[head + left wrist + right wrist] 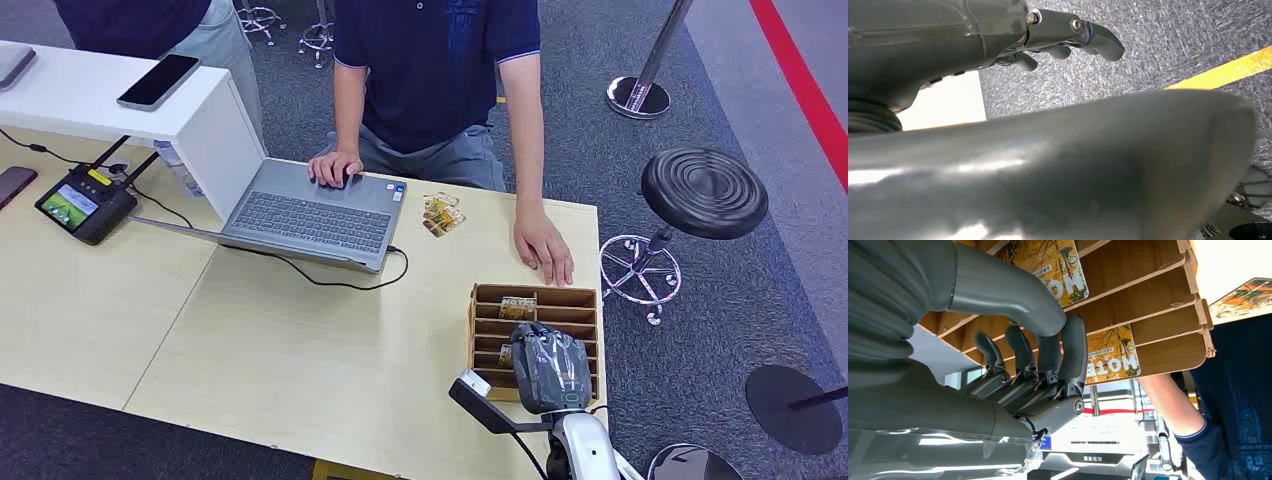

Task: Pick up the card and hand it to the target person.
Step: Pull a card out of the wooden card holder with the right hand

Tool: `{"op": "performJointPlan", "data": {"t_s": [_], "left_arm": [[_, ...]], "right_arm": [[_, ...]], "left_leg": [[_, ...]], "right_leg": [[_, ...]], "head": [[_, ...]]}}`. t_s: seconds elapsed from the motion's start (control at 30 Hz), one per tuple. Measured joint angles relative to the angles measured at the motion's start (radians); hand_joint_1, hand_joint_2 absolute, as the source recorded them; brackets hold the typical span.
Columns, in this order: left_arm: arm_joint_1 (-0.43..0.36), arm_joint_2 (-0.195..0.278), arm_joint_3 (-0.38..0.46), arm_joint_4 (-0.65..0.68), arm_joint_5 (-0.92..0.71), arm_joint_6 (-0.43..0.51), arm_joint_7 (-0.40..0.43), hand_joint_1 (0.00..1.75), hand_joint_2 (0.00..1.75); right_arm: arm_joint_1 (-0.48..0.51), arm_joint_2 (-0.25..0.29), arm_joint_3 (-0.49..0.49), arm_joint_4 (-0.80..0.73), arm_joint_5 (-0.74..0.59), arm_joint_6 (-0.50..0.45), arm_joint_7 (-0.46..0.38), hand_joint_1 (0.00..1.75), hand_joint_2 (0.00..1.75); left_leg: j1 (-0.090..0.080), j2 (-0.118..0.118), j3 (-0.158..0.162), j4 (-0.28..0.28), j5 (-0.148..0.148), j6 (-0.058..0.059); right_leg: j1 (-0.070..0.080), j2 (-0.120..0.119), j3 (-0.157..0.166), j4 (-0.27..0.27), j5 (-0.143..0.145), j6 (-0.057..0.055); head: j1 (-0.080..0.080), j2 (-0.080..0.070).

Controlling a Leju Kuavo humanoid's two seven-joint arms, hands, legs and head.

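Two cards in the slotted wooden rack (582, 330) right under the right hand (550, 366). Nearer card (1111, 358) just beside the fingers (1073, 352), standing in its slot, printed HOTEL over yellow trees. Second card (1060, 267) a few slots over, past the thumb (1008, 290), same print. Hangs directly over the rack's near slots, back of the hand up, wrist towards the table's near edge. Fingers side by side, curved in towards the rack's dividers, tips at the slot edges; thumb laid across in front of them. Cannot tell whether clamped on a card or merely resting against the wood: contact hidden.

Beyond the right hand, across the rack: person's hand (545, 247) flat on the table (250, 340), arm in a navy sleeve. Further beyond and to the hand's left, loose cards (442, 215) lying on the tabletop, then a grey laptop (310, 210) with the person's other hand (335, 168) on it.

Left hand (1068, 35) hanging over grey carpet (1158, 45), beside a yellow floor line (1228, 70). Fingers loosely bent and apart from the thumb, holding nothing.
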Motion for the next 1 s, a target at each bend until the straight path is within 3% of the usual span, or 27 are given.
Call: {"op": "performJointPlan", "data": {"t_s": [0.17, 0.53, 0.77, 1.0], "left_arm": [[0.0, 0.0, 0.0, 0.0, 0.0, 0.0, 0.0, 0.0, 0.0], [0.0, 0.0, 0.0, 0.0, 0.002, 0.001, -0.003, 0.0, 0.0], [0.0, 0.0, -0.006, 0.0, 0.012, 0.002, -0.002, 0.0, 0.0], [0.0, 0.0, -0.017, 0.0, 0.018, 0.002, 0.0, 0.0, 0.0]], "right_arm": [[-0.001, 0.0, 0.0, 0.0, 0.001, 0.0, 0.0, 1.22, 1.75], [0.001, -0.001, 0.0, 0.0, 0.003, 0.002, 0.002, 0.55, 1.75], [0.0, -0.001, 0.0, -0.001, 0.012, -0.006, 0.007, 0.48, 1.75], [0.001, -0.006, -0.002, -0.026, 0.026, -0.028, 0.021, 0.52, 1.75]], "left_leg": [[0.0, 0.0, 0.0, 0.0, 0.0, 0.0], [0.0, 0.0, 0.0, 0.0, 0.0, 0.0], [0.0, 0.0, 0.0, 0.0, 0.0, 0.0], [0.0, 0.0, 0.0, 0.0, 0.0, 0.0]], "right_leg": [[0.0, 0.0, 0.0, 0.0, 0.0, 0.0], [0.0, 0.0, 0.0, 0.0, 0.0, 0.0], [0.0, 0.0, 0.0, 0.0, 0.0, 0.0], [0.0, 0.0, 0.0, 0.0, 0.0, 0.0]], "head": [[0.0, 0.0], [0.0, 0.0], [0.0, 0.0], [0.0, 0.0]]}}
